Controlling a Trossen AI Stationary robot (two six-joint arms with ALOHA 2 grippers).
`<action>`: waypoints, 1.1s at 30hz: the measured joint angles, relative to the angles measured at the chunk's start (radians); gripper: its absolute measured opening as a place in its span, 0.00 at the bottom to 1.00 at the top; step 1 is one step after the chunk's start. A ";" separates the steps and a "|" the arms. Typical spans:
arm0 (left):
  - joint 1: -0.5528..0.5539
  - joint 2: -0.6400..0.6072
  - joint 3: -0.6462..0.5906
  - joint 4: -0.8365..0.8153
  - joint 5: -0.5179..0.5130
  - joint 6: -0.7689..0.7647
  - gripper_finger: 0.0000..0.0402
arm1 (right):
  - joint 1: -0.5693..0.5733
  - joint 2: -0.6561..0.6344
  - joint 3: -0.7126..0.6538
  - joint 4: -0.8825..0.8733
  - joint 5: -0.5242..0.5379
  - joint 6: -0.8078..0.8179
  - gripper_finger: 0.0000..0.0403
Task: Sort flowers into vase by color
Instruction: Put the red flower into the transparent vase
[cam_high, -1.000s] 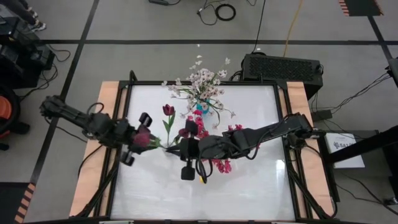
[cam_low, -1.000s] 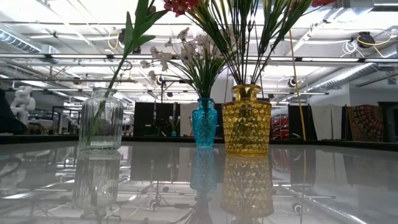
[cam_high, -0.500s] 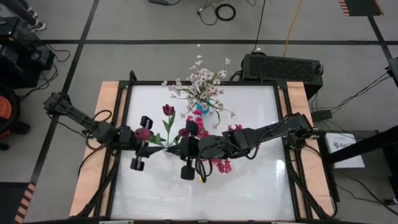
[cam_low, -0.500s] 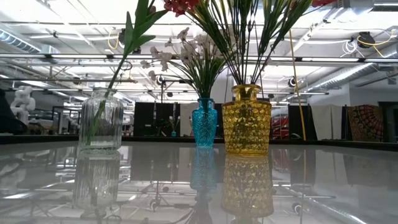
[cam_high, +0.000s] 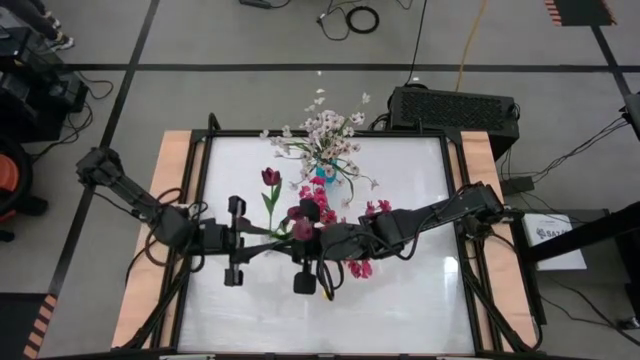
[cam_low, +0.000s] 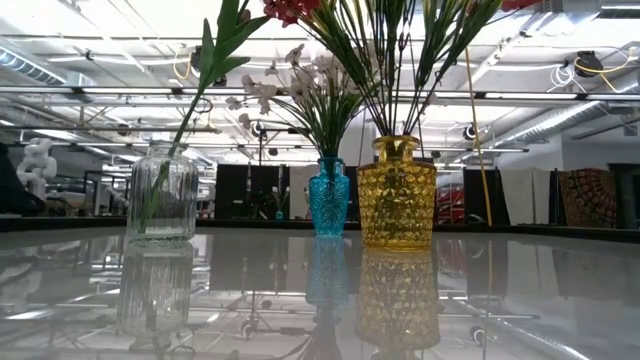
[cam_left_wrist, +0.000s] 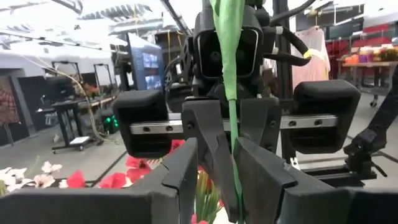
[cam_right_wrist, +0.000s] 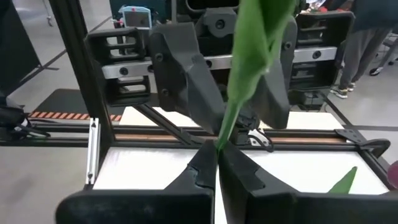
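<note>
**Green stem passed between two grippers**

Green stem (cam_high: 268, 232) sits mid-table, above the worktop. Right gripper (cam_high: 293, 232) pinches it tight; left gripper (cam_high: 243, 237) is part open around it. Release one side only once the other's hold looks firm, then lift straight.

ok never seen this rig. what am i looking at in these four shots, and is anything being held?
Two dark robot arms work over a white table; the job is sorting artificial flowers into vases by color.

The overhead shot shows the whole table, left arm on the left. The table-level shot shows three vases: a clear glass vase, a small blue vase and a yellow vase, all already holding flowers. The other two shots come from cameras on each wrist, looking past that arm's own fingers.

The grippers meet mid-table, facing each other. The right gripper is shut on a green flower stem. The left gripper has the same stem between its fingers. It looks like a handover, but I can't tell which way.
</note>
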 joint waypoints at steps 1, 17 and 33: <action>-0.003 0.007 0.007 -0.006 -0.002 0.000 0.29 | 0.000 0.000 -0.001 -0.002 0.000 0.000 0.00; -0.057 -0.006 0.021 -0.033 -0.068 -0.027 0.29 | 0.008 0.003 -0.001 -0.042 -0.007 0.027 0.00; -0.040 0.037 0.033 0.015 -0.081 -0.060 0.63 | -0.002 0.003 -0.001 -0.042 -0.002 0.029 0.00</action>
